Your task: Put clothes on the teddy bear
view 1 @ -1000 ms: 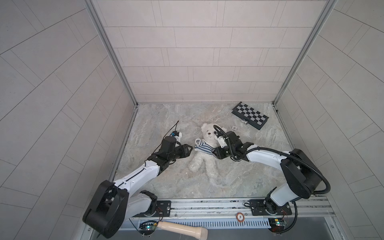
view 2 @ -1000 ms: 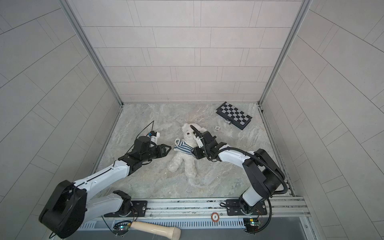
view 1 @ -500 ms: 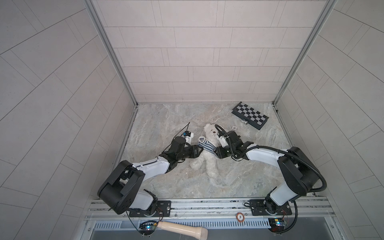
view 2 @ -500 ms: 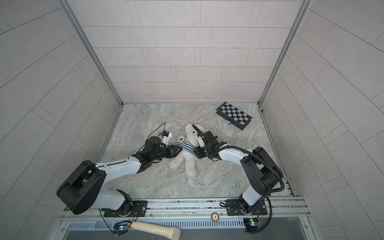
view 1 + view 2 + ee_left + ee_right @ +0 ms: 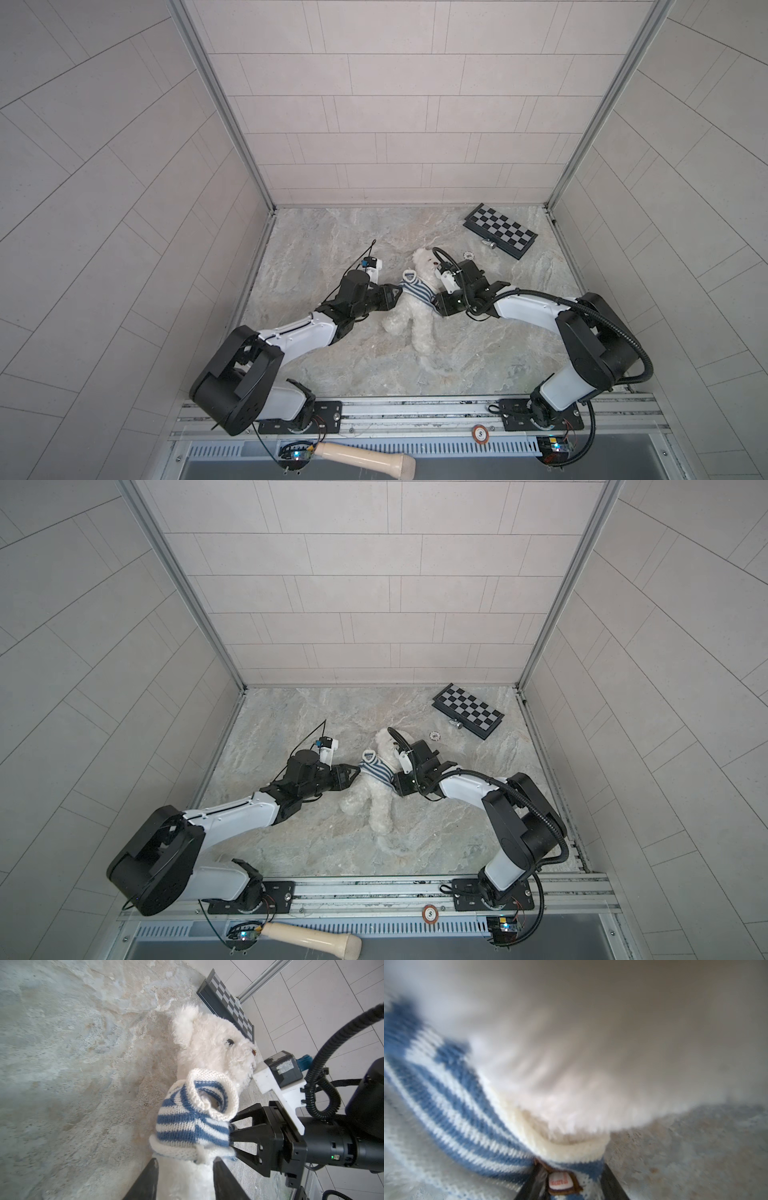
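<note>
We note white shells and black joints on left arm (image 5: 303,336) and right arm (image 5: 528,307), black ribbed hose (image 5: 330,1040) along the right, open-framed black fingers (image 5: 247,1114), white camera bracket (image 5: 291,1093), small green light (image 5: 332,1156), screwed black base plates (image 5: 328,415)

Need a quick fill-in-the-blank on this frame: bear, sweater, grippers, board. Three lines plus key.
1. The sweater on the teddy bear is striped white and ___.
2. The right gripper has its jaws shut on the ___.
3. In both top views the checkerboard lies in the far ___ corner of the table.

Missing words: blue; sweater; right.
</note>
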You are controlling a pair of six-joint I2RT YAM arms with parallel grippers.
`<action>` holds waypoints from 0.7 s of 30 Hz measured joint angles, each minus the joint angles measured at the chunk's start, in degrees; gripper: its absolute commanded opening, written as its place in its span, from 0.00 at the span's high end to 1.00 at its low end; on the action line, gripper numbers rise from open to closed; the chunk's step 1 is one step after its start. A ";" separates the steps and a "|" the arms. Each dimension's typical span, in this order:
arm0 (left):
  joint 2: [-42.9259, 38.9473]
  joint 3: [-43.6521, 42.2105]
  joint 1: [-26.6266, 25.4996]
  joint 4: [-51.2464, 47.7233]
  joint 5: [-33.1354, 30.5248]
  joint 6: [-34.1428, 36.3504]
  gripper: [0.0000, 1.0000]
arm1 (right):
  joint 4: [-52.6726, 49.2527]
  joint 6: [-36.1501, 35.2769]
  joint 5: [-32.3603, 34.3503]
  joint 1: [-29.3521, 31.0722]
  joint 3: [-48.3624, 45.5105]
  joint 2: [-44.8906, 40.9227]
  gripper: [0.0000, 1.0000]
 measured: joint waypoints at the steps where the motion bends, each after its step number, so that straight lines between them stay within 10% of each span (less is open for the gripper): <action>1: -0.39 0.09 0.02 -0.42 -0.22 0.07 0.51 | -0.28 -0.26 -0.04 -0.24 0.00 0.00 0.60; 21: 13.11 9.11 -3.82 -0.74 5.84 -0.76 0.73 | -9.16 -5.51 3.19 -3.78 4.72 -0.02 0.55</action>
